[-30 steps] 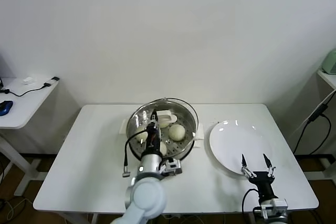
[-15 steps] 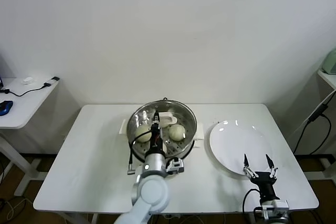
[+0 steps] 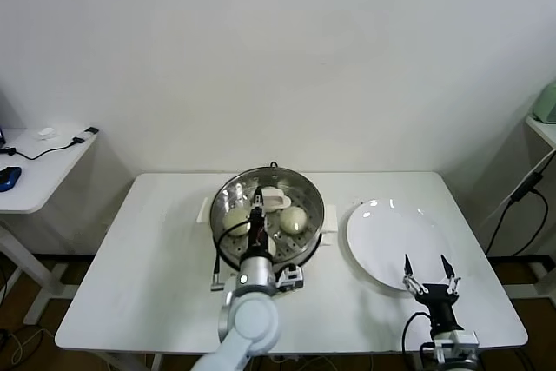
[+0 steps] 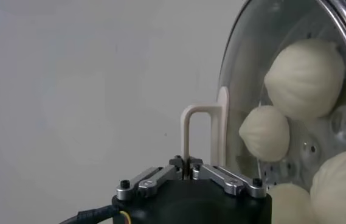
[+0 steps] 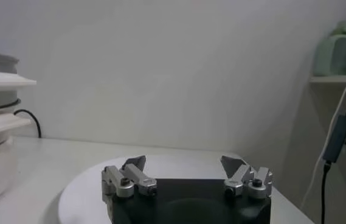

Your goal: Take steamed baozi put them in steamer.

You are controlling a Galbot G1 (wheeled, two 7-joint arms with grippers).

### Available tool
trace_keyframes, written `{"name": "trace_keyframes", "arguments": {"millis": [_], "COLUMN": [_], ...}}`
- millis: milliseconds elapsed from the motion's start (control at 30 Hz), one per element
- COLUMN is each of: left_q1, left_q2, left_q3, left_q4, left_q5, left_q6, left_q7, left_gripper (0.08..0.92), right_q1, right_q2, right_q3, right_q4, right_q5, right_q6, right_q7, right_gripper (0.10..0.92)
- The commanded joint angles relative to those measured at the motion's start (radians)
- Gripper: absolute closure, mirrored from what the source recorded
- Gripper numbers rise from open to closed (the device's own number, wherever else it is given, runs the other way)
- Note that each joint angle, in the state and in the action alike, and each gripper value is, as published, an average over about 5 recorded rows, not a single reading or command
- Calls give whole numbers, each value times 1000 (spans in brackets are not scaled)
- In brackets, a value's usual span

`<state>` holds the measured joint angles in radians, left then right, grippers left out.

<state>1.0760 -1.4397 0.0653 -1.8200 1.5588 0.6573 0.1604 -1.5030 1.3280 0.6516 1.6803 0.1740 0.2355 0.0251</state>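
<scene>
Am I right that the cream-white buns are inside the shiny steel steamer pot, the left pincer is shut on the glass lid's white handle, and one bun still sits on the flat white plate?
Not quite. The head view shows the flat white round plate holding no bun. The rest stands.

Steamer (image 3: 228, 195): shiny perforated metal; steamed baozi (image 3: 294, 220): smooth, matt cream dough; glass lid (image 4: 233, 79): clear and glossy, white plastic-looking handle; plate (image 3: 391, 241): glossy white; table (image 3: 156, 258): matt white.

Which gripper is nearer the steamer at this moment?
Left. The left gripper is shut on the lid's handle right over the steamer; the right gripper waits open at the plate's near edge.
</scene>
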Motion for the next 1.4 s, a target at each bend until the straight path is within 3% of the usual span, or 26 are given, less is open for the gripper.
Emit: {"name": "trace_keyframes", "arguments": {"millis": [33,233,400,567,767,933,1100,1267,1400], "left_q1": [-5,-10,-5,25,108,238,360,446,478], "left_q2": [-6,1,21,74,148,193,145,166,218], "left_q3": [2,-3,6,18,-14,-156,-419,-742,-844], "left_q4": [15,21,-46,-183,-349,-396,-406,-365,-272], "left_q5": [7,-2,-73,-211,-504,-898,-1465,-1976,-2103], "left_q6": [-2,-6,-9,-12,-56,-285,-547,-687,-751], "left_q7": [4,8,20,35,-31,-171,-276,-272,-249], "left_gripper": [865,865,834,695,522,383,239,180,177], "right_q1": [2,3,1,1,2,-10,-2,-8,-10], "right_q2": [3,8,1,-9,-6,-7,-3,-5,-7], "right_q3": [-2,-3,-3,-4,-9,-19,-16,-16,-19], "right_q4": [-3,-3,8,22,29,32,32,42,36], "right_q5": [-12,-20,-5,16,31,71,84,87,85], "right_q6": [7,17,3,-23,-42,-33,5,14,23], "right_q7": [3,3,-5,-13,-9,-1,-13,-27,-31], "right_gripper": [203,203,203,203,203,203,203,203,203]}}
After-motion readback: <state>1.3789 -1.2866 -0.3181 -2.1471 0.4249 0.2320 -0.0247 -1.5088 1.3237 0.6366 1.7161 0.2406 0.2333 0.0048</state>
